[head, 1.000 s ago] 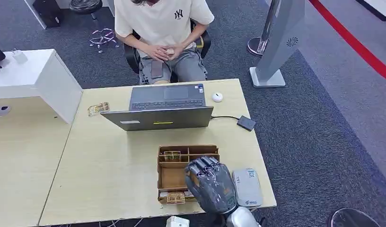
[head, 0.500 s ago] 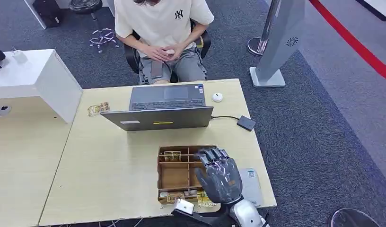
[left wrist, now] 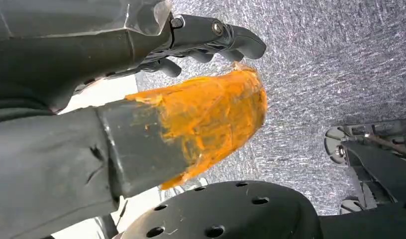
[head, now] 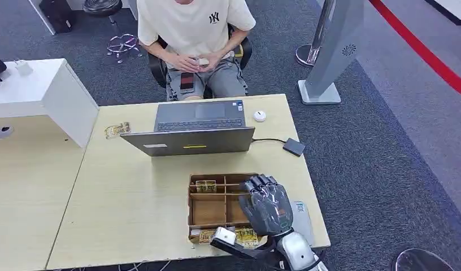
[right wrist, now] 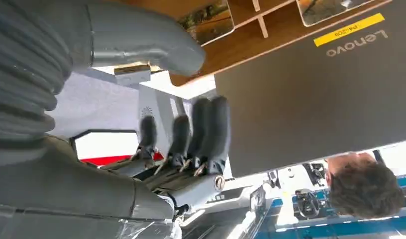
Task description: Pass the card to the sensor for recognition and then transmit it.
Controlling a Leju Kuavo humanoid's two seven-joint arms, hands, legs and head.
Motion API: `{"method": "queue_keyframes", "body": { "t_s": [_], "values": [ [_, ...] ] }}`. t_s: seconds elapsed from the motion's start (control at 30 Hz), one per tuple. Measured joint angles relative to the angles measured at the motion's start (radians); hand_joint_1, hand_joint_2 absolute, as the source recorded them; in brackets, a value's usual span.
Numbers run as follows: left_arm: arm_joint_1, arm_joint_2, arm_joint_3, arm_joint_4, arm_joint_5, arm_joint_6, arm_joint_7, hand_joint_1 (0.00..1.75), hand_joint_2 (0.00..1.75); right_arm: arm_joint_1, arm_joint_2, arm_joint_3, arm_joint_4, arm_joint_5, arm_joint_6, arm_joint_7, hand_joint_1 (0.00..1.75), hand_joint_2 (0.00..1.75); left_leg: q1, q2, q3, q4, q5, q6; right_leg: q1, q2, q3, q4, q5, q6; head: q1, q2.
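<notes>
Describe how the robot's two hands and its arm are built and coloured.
The right hand is dark grey with glossy darker fingers, a thick grey thumb and a ribbed grey wrist cover, on a silver arm. The left hand is dark grey too, its thumb wrapped in orange tape.

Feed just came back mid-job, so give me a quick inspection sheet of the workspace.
Surface: wooden desk.
Job's things: cards in a divided tray; grey card reader beside it.
Clutter: laptop, mouse, badge.
Hands: right hand over the tray's right side, fingers apart, holding nothing; left hand hanging over carpet, holding nothing.
Cables: one from laptop to a black box.
Surroundings: seated person, grey kiosk.
</notes>
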State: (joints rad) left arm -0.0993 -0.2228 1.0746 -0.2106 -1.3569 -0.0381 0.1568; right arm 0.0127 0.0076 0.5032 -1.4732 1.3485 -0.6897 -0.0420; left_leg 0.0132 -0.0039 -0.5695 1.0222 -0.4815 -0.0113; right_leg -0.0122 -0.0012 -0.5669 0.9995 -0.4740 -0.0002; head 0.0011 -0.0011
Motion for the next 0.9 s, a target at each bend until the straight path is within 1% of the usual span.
{"method": "queue_keyframes", "body": {
  "t_s": [0.2,0.33,0.4,0.57,0.63,0.67,0.7,0.73,0.83,0.9],
  "values": [
    [0.0,0.0,-0.003,0.0,-0.006,0.0,0.0,0.0,0.0,-0.006,0.0,0.0,0.016,-0.009,0.0,0.0,0.77,1.75,0.0,0.0,0.0,0.0,0.0,0.0,0.0,0.0,0.0,0.0,0.0,0.0,0.0,0.0],
    [0.0,0.0,-0.004,0.0,-0.01,0.0,0.0,0.0,0.0,-0.008,0.0,-0.001,0.023,-0.016,0.0,-0.001,0.84,1.75,0.0,0.0,0.0,0.0,0.0,0.0,0.0,0.0,0.0,0.0,0.0,0.0,0.0,0.0],
    [0.0,0.0,-0.004,0.0,-0.01,0.0,0.001,0.0,0.0,-0.011,0.002,-0.001,0.027,-0.02,0.0,-0.002,0.77,1.75,0.0,0.0,0.0,0.0,0.0,0.0,0.0,0.0,0.0,0.0,0.0,0.0,0.0,0.0],
    [0.0,0.0,-0.004,0.0,-0.012,0.0,0.001,0.0,0.0,-0.02,0.005,-0.001,0.041,-0.034,0.002,-0.005,0.8,1.75,0.0,0.0,0.0,0.0,0.0,0.0,0.0,0.0,0.0,0.0,0.0,0.0,0.0,0.0],
    [0.0,0.0,-0.005,0.0,-0.012,0.0,0.001,0.0,0.0,-0.026,0.006,0.0,0.048,-0.037,0.003,-0.007,0.77,1.75,0.0,0.0,0.0,0.0,0.0,0.0,0.0,0.0,0.0,0.0,0.0,0.0,0.0,0.0],
    [0.0,0.0,-0.005,0.0,-0.012,0.0,0.001,0.0,0.0,-0.028,0.007,0.0,0.051,-0.039,0.003,-0.008,0.84,1.75,0.0,0.0,0.0,0.0,0.0,0.0,0.0,0.0,0.0,0.0,0.0,0.0,0.0,0.0],
    [0.0,0.0,-0.005,0.0,-0.012,0.0,0.001,0.0,0.0,-0.03,0.008,0.0,0.053,-0.042,0.003,-0.008,0.84,1.75,0.0,0.0,0.0,0.0,0.0,0.0,0.0,0.0,0.0,0.0,0.0,0.0,0.0,0.0],
    [0.0,0.0,-0.005,0.0,-0.012,0.0,0.001,0.0,0.0,-0.032,0.009,0.0,0.057,-0.045,0.003,-0.011,0.77,1.75,0.0,0.0,0.0,0.0,0.0,0.0,0.0,0.0,0.0,0.0,0.0,0.0,0.0,0.0],
    [0.0,0.0,-0.005,0.0,-0.014,0.0,0.001,0.0,0.0,-0.037,0.013,0.0,0.065,-0.059,0.007,-0.017,0.79,1.75,0.0,0.0,0.0,0.0,0.0,0.0,0.0,0.0,0.0,0.0,0.0,0.0,0.0,0.0],
    [0.0,0.0,-0.005,0.0,-0.014,-0.001,0.001,0.0,0.0,-0.041,0.014,0.0,0.071,-0.066,0.01,-0.018,0.77,1.75,0.0,0.0,0.0,0.0,0.0,0.0,0.0,0.0,0.0,0.0,0.0,0.0,0.0,0.0]
  ]
}}
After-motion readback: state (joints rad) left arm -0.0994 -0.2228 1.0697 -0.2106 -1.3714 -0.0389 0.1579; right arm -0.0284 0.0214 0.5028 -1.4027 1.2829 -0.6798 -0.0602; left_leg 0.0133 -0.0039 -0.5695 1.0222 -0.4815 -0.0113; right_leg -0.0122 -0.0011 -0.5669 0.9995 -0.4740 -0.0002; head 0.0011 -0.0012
